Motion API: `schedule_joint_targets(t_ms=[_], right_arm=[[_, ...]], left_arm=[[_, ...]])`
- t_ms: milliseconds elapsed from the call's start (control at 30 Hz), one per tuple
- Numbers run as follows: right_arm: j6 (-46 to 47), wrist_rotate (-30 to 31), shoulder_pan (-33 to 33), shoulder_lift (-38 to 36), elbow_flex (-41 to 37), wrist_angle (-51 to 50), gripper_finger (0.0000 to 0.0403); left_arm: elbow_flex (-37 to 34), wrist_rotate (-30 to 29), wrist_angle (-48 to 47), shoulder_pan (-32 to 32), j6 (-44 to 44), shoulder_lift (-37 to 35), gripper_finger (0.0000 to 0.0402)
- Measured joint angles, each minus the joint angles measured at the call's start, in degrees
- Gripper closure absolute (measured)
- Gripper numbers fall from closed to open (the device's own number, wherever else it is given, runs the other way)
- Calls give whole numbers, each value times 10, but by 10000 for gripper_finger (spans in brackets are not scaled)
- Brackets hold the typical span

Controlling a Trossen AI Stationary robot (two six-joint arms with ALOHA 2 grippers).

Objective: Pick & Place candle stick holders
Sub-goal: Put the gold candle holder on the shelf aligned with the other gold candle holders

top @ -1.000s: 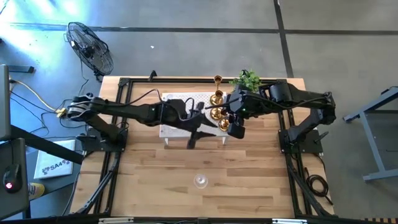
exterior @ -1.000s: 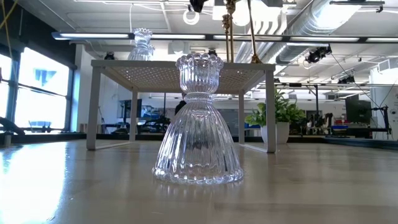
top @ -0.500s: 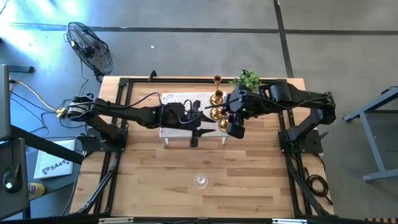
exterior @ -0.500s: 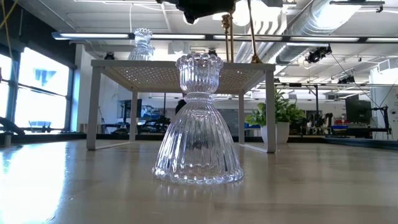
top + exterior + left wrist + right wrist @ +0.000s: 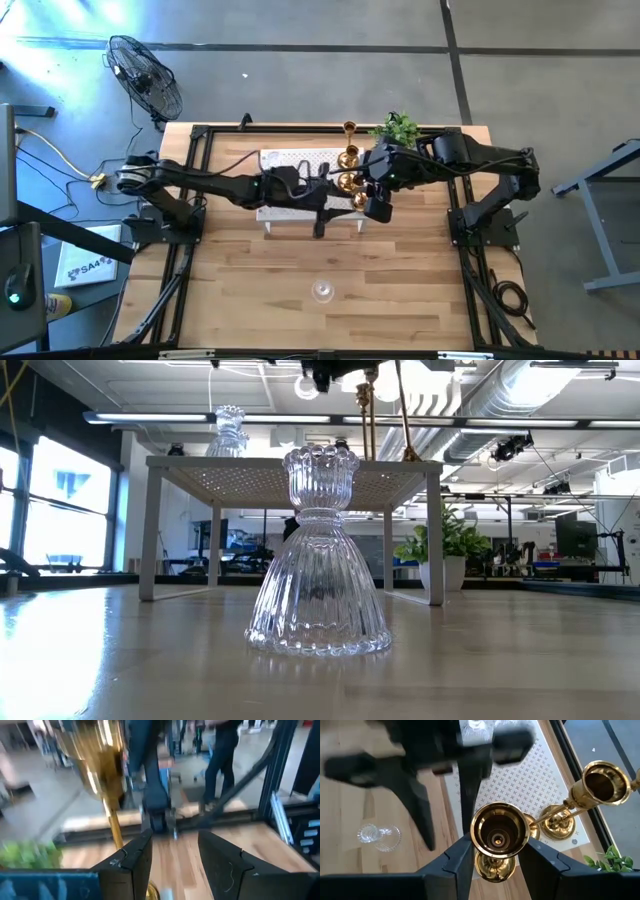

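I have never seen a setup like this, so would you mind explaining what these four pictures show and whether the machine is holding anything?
It is a robot with two dark arms working at a wooden table. One camera looks straight down, one sits at table-top height, and one rides on each wrist.

On the table stands a white perforated platform. A clear glass holder is on it, and gold candle holders are at the end nearer the right arm. A small plant is behind them. A second glass holder stands alone on the wood and fills the low view.

The left gripper is at the platform's front edge, its fingers open, with a gold stem just beside one of them. The right gripper is down at one gold holder. Whether it actually grips it is not clear.
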Motion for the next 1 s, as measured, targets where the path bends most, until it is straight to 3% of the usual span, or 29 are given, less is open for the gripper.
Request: schedule_joint_targets(t_ms=[1000], right_arm=[[-5, -4, 0, 0, 0, 2, 265]], left_arm=[[-2, -91, 40, 8, -37, 23, 247]])
